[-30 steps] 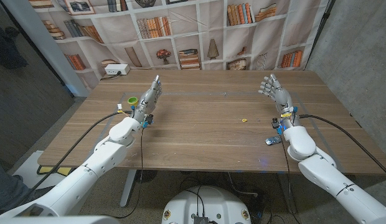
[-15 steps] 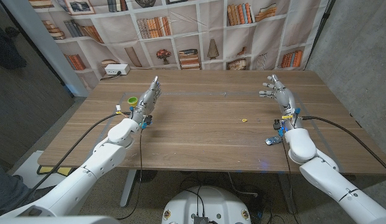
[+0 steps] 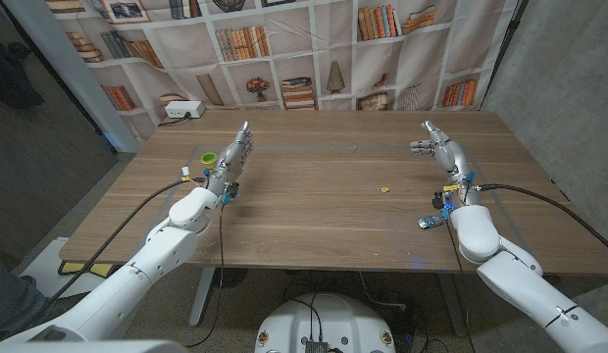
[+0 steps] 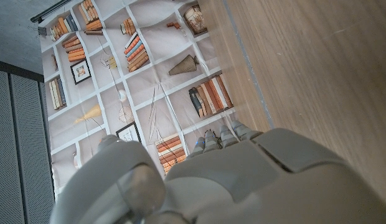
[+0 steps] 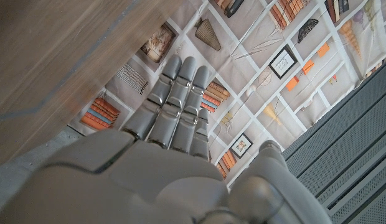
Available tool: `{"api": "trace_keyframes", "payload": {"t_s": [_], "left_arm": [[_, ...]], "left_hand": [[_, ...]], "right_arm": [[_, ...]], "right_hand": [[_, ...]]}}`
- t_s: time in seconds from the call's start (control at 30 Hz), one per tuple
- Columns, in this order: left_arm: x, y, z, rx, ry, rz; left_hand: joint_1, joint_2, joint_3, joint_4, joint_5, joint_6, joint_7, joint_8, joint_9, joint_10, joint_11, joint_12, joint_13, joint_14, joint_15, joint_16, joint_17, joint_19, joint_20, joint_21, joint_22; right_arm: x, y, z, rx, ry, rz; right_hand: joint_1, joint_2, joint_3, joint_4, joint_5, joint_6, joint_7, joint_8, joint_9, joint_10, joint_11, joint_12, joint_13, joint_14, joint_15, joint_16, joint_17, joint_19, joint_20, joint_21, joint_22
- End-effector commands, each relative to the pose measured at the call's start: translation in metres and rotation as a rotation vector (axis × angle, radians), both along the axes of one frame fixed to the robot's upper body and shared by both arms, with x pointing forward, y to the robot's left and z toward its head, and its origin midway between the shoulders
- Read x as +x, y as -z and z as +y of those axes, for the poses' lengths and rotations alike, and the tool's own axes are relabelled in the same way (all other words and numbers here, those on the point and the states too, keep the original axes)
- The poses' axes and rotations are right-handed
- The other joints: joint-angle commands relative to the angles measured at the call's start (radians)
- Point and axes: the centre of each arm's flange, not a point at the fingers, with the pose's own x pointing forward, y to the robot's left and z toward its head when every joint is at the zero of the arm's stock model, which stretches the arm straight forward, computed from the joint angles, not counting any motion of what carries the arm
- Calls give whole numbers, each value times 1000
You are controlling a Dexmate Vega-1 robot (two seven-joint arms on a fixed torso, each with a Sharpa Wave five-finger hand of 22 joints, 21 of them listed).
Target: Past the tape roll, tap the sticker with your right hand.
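A small yellow sticker (image 3: 384,188) lies on the wooden table (image 3: 314,230), right of the middle. A green tape roll (image 3: 208,158) sits at the far left, just beside my left hand (image 3: 235,152). That hand stands raised with its fingers straight and holds nothing; its palm side appears in the left wrist view (image 4: 243,180). My right hand (image 3: 439,147) hovers near the table's right side, beyond and to the right of the sticker, apart from it. Its fingers are partly bent and empty, as the right wrist view (image 5: 162,143) also shows.
A white power strip (image 3: 181,111) lies at the table's back left corner. A small blue-grey object (image 3: 429,222) lies on the table by my right forearm. A printed bookshelf backdrop (image 3: 314,49) hangs behind the table's far edge.
My right hand has drifted slightly to the right and turned, so its fingers now point more toward the left. The left hand, tape roll and sticker have stayed put.
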Motion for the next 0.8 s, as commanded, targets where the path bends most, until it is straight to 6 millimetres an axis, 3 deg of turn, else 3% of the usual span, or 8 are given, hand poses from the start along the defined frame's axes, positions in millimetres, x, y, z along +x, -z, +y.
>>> {"api": "trace_keyframes", "payload": {"t_s": [0.03, 0.2, 0.33, 0.43, 0.53, 0.63, 0.7, 0.8], "left_arm": [[0, 1, -2, -6, 3, 0], [-1, 2, -2, -7, -1, 2], [-1, 2, -2, -8, -5, 6], [0, 2, -3, -6, -4, 8], [1, 2, -4, -8, -1, 11], [2, 1, -4, -5, -2, 12], [1, -1, -4, -2, -5, 11], [1, -3, -3, -1, -9, 10]], "left_hand": [[10, 1, -1, -3, 1, 4, 3, -3, 3, 4, 3, 6, 3, 3, 3, 2, 2, 4, 2, 2, 3], [13, 3, -1, -4, 0, 5, 3, -4, 3, 5, 3, 5, 3, 5, 6, 2, 2, 5, 1, 0, 3], [15, 4, -1, -5, -1, 10, 3, -4, 3, 10, 5, 5, 3, 10, 8, 2, 2, 5, 3, -1, 3], [16, 5, -1, -5, -1, 12, 2, -4, 3, 11, 7, 5, 3, 12, 9, 2, 3, 7, 5, -1, 3], [18, 6, -2, -5, -2, 16, 5, -4, 3, 17, 10, 5, 3, 20, 10, 3, 3, 9, 6, -2, 3], [21, 8, -2, -6, -4, 18, 6, -5, 3, 22, 14, 5, 3, 30, 18, 5, 3, 18, 12, -1, 3], [21, 8, -3, -6, -4, 20, 7, -5, 3, 23, 14, 5, 3, 34, 18, 6, 3, 20, 13, -1, 3], [22, 8, -3, -6, -5, 20, 8, -6, 3, 23, 16, 4, 3, 37, 20, 6, 3, 21, 13, -1, 3]], "right_arm": [[-17, -5, 2, -86, 100, 3], [-18, -6, 2, -118, 115, 18], [-18, -6, 2, -132, 135, 23], [-18, -5, 2, -134, 148, 32], [-18, -5, 2, -139, 157, 41], [-18, -6, 2, -149, 171, 50], [-18, -6, 3, -149, 181, 51], [-19, -6, 3, -155, 197, 51]], "right_hand": [[20, 6, 2, -15, 0, 28, -2, 6, 4, 82, -14, 33, 25, 89, -113, 56, 28, 45, -128, 49, 38], [61, 21, 17, -34, -1, 57, 0, 4, 6, 127, -33, 52, 63, 193, -120, 135, 74, 117, -151, 133, 112], [69, 21, 19, -37, -3, 64, -3, 3, 7, 137, -47, 56, 75, 223, -120, 158, 88, 135, -154, 149, 122], [101, 38, 36, -48, -3, 67, -1, 0, 8, 146, -52, 58, 89, 262, -122, 193, 113, 167, -156, 176, 142], [250, 96, 120, -89, 1, 75, -4, -5, 8, 156, -55, 57, 119, 271, -124, 227, 148, 177, -158, 196, 152], [377, 96, 177, -98, 14, 80, -9, -7, 9, 177, -68, 60, 139, 277, -125, 248, 164, 189, -156, 216, 154], [456, 85, 205, -95, 22, 85, -19, -5, 14, 212, -87, 69, 156, 301, -126, 276, 185, 204, -157, 244, 168], [512, 72, 219, -96, 28, 89, -24, -4, 16, 247, -105, 82, 172, 314, -126, 293, 196, 213, -156, 268, 181]]}}
